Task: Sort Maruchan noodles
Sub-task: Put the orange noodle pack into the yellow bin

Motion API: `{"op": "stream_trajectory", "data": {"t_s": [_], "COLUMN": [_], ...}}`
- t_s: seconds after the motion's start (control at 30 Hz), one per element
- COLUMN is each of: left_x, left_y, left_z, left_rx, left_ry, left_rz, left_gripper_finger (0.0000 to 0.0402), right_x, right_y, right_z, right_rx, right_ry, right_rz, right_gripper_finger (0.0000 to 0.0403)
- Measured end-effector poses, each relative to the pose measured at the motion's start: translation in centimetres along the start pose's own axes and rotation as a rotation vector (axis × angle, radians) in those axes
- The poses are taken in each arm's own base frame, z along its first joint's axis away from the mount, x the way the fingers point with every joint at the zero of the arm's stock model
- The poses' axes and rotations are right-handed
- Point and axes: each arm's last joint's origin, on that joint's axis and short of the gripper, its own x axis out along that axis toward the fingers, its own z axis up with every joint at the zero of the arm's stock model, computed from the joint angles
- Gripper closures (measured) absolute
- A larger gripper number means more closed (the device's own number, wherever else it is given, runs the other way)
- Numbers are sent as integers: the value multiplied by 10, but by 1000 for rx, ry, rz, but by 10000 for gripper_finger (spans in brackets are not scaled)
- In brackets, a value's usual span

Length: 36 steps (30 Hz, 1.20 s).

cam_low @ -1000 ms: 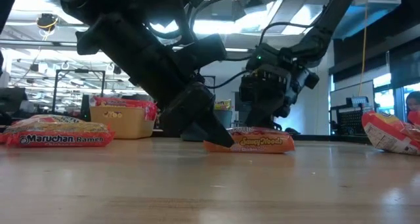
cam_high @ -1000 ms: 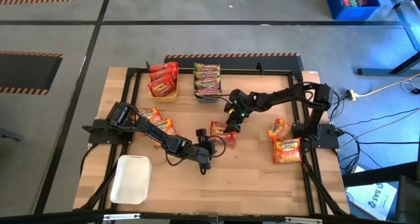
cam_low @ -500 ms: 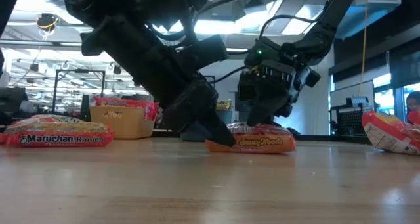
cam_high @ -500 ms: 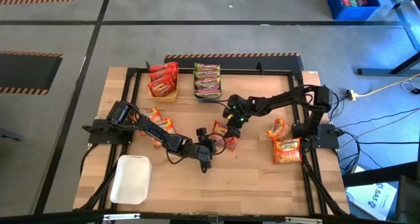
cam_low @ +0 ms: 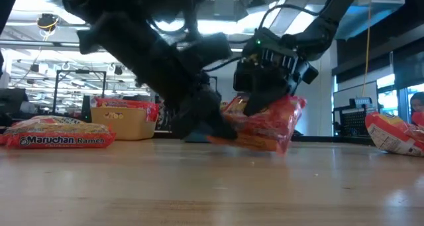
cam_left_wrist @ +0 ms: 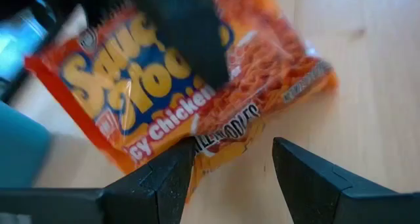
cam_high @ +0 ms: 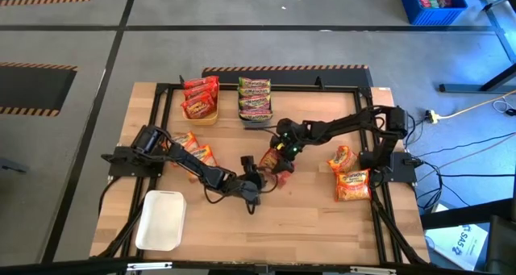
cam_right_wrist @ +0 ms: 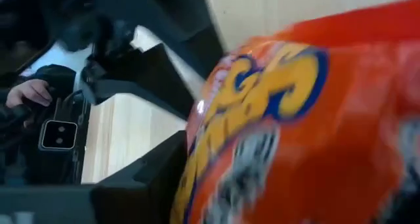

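An orange Maruchan noodles packet (cam_high: 271, 160) sits mid-table between both grippers, tipped up in the low view (cam_low: 268, 123). My right gripper (cam_high: 277, 152) is closing on it from the far right. My left gripper (cam_left_wrist: 231, 159) stands open at the packet's near edge, its fingers low over the table. More packets lie at the left (cam_high: 193, 149) and the right (cam_high: 348, 175). Red packets fill a yellow tray (cam_high: 200, 98), and green-edged ones fill a blue-grey tray (cam_high: 255, 97). My right gripper holds the packet from above on a slant, with one finger (cam_left_wrist: 188, 37) across its printed face (cam_left_wrist: 147, 86); the other finger is hidden behind the packet. The packet is tilted, its lower edge (cam_low: 255, 145) on the table. Whether my left gripper touches the packet's near edge (cam_left_wrist: 197, 144), I cannot tell.
A white tray (cam_high: 160, 219) stands at the near left. A black frame (cam_high: 164, 88) runs around the tabletop. Bare wood lies along the near edge (cam_high: 306, 218). In the low view a packet (cam_low: 56, 133) lies at the left and another (cam_low: 394, 133) at the right.
My right gripper has moved a little toward the table's near edge over the orange packet and has narrowed onto it. The packet lay flat; now it is tipped up, its end by my left gripper still down on the table.
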Motion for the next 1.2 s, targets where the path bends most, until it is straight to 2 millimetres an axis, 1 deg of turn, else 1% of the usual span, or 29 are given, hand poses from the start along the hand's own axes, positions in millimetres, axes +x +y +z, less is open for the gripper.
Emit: {"op": "stream_trajectory", "data": {"t_s": [0.13, 0.37, 0.43, 0.57, 0.73, 0.83, 0.9, 1.07, 1.13, 1.2], "left_x": [-6, -15, -20, -32, -49, -59, -64, -61, -60, -58], "left_y": [-6, -14, -16, -16, -3, 6, 13, 26, 31, 34], "left_z": [8, 6, 6, 9, 16, 13, 7, -15, -15, -15], "left_rx": [56, 100, 124, 102, 39, -3, -53, -233, -293, -309], "left_ry": [-31, -20, -10, -1, 24, 12, -21, -189, -249, -262], "left_rz": [32, 27, 25, 10, -7, -10, -16, -79, -121, -152], "left_gripper_finger": [195, 195, 195, 195, 195, 195, 195, 195, 195, 195], "right_x": [6, 6, 4, 0, -5, -4, -1, 10, 13, 15], "right_y": [10, 12, 14, 29, 55, 72, 82, 97, 99, 102], "right_z": [5, 5, 5, 6, 4, -1, -5, -14, -17, -18], "right_rx": [-45, -71, -73, -124, -197, -248, -283, -368, -379, -392], "right_ry": [-6, 32, 43, 59, 73, 69, 74, 64, 66, 61], "right_rz": [-10, -93, -107, -130, -296, -377, -422, -517, -539, -550], "right_gripper_finger": [202, 253, 268, 280, 273, 276, 279, 276, 275, 274]}}
